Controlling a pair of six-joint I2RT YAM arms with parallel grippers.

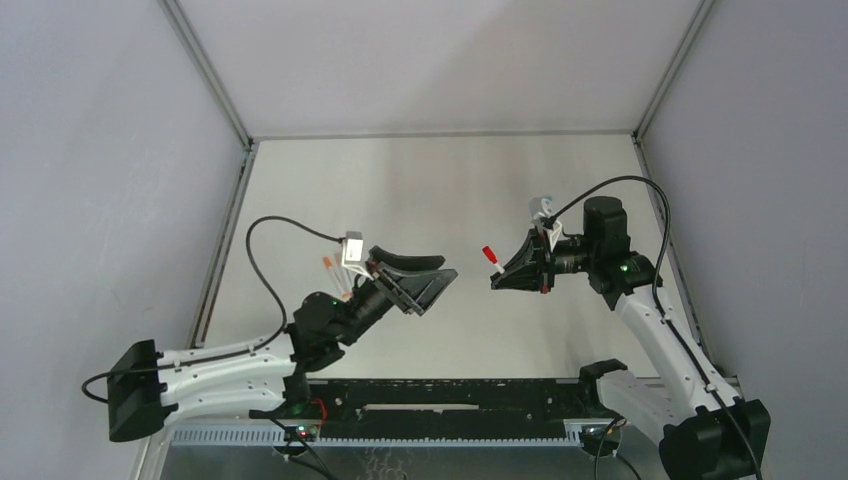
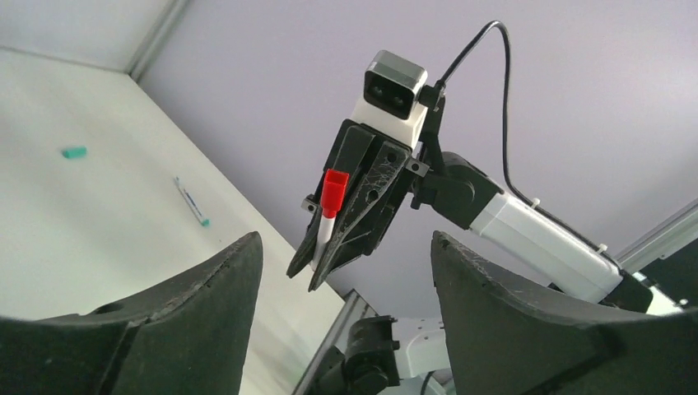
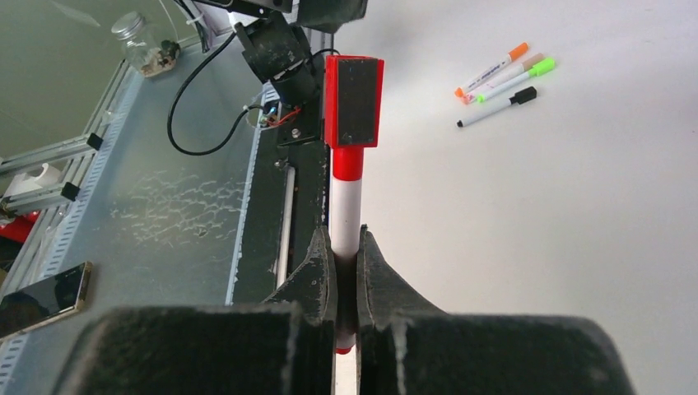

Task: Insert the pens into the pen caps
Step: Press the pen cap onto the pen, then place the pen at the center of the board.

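While the right jaws clamp the red pen (image 3: pixel 346 206) crosswise, red end up, left jaws gape empty; other pens (image 3: pixel 514 81) lie on table (image 3: pixel 576 247).

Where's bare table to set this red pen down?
The table looks bare in the middle, from the arms to the back wall. It is crowded beside the left arm, where pens lie. A teal pen and cap lie near a wall.

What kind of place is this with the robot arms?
Probably a robot lab test booth: plain grey walls on a metal frame enclose a white table, with a cabled left arm and right arm bolted at its near edge.
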